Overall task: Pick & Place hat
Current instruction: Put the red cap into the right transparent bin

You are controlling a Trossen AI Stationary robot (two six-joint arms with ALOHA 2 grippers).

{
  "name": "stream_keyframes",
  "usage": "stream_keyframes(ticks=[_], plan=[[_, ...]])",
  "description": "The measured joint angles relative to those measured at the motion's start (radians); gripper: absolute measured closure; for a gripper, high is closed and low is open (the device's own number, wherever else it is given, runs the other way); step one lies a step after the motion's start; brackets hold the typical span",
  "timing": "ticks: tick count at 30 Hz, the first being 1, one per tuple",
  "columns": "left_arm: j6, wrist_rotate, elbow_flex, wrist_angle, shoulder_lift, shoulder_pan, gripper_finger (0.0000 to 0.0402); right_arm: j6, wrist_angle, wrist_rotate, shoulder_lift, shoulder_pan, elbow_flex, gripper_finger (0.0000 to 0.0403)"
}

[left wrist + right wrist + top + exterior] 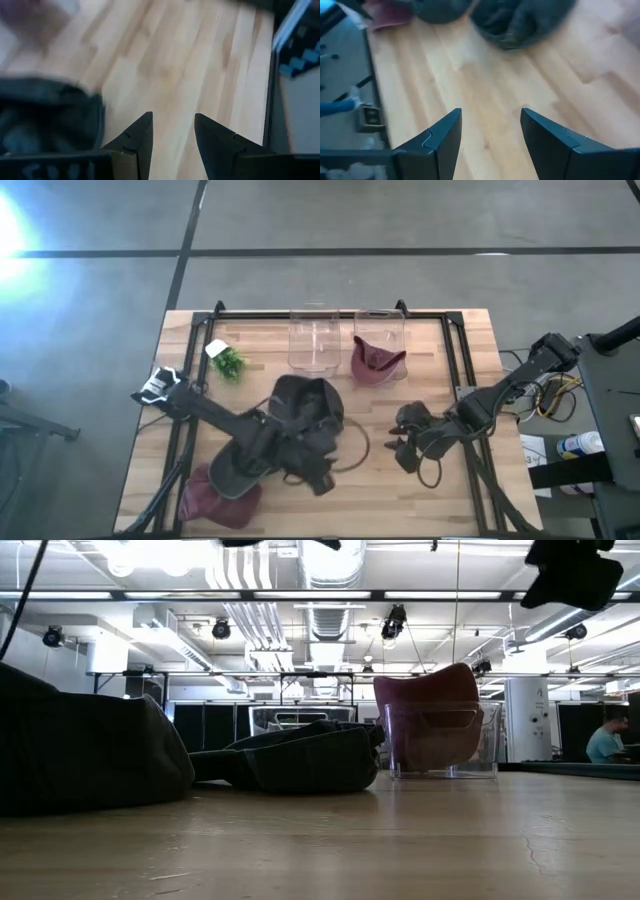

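Wooden table (470,480) carrying everything. Dark hat (305,415) lying mid-table, apart from both tools. Maroon hat (376,362) sitting in clear bin (380,340) at back. Left tool (322,480) just beside dark hat, parted, empty. Right tool (397,448) partly open, empty.

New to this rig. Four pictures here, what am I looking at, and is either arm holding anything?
It is a two-armed robot at a wooden table. The high view looks straight down, the low view looks level across the tabletop, and each wrist view looks past that arm's own two dark fingers.

On the table: a dark hat in the middle, a maroon hat at the near left edge, two clear containers at the back, the empty container and one with another maroon hat in it, and a small green sprig.

The left end effector is open over bare wood beside dark fabric, holding nothing. The right end effector is also open and empty.
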Motion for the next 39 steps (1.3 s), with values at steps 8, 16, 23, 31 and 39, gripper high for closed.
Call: stream_keyframes(ticks=[8,16,23,31,39], plan=[[-0.053,0.001,-0.001,-0.279,0.000,-0.101,0.0264,-0.086,0.238,-0.078,0.134,0.003,0.002,0.0204],[-0.066,0.313,-0.001,-0.485,0.000,-0.175,0.0264,-0.001,0.245,-0.104,0.244,0.009,0.073,0.0204],[-0.272,0.542,-0.019,-0.511,0.001,-0.276,0.0264,0.027,0.242,-0.097,0.353,0.009,0.165,0.0204],[-0.653,0.581,-0.084,-0.516,0.004,-0.367,0.0264,0.158,0.247,-0.175,0.490,-0.008,0.281,0.0204],[-0.953,0.693,-0.064,-0.511,0.003,-0.520,0.0264,0.220,0.507,-0.336,0.689,-0.038,0.375,0.0204]])
